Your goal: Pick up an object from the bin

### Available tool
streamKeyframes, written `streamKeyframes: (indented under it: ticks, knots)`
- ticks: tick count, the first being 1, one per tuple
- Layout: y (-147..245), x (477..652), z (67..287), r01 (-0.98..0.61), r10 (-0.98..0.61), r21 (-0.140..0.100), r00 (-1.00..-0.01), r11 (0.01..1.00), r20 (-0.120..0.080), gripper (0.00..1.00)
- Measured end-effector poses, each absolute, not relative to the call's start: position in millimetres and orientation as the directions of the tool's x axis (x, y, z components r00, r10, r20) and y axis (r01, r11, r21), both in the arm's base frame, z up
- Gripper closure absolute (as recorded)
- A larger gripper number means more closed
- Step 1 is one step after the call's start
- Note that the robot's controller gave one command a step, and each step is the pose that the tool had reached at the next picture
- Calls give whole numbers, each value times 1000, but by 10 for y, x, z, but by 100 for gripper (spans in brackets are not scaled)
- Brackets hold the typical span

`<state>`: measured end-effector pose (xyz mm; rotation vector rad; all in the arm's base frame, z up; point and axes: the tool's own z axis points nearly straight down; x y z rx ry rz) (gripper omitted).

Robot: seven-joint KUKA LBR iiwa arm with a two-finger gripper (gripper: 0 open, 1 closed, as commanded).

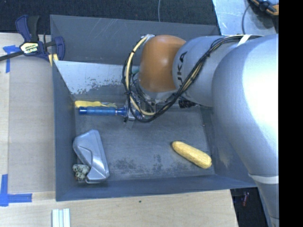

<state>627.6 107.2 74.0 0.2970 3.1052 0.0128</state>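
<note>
Nearest to us, the broad silver arm (246, 103) is filling the side it reaches in from, and its orange cover (158, 63) and looping cables (129, 77) are hanging over the far half of the bin (142, 179). Under that cover the end effector (129, 114) is sitting low, right at the end of a thin blue stick (100, 110). We are not able to tell whether it is apart, together or clamped, because the wrist is hiding it.

The blue stick is lying along the foot of the bin's far wall, pointing toward the left wall. A flat yellow strip (91, 104) is lying just behind it, touching or nearly so.

We are judging the risks from here. The stick is thin and is being met at its very tip, so it may swing or slip out on a lift. The yellow strip is sitting so close that it may be caught too. The far wall is crowding the wrist, and the cables may brush it.

Farther out, a yellow oblong piece (191, 154) is resting alone near the bin's near right corner, well apart. A grey wedge-shaped piece (92, 154) is occupying the near left corner, with a small speckled lump (80, 172) touching its near end. Neither is blocking the way.
</note>
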Motion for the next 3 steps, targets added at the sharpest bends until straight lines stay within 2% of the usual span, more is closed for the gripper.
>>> streamKeyframes:
  ticks: [3]
  knots:
    - [1069,6195,791,135,135,7,-991,991,-17,100]
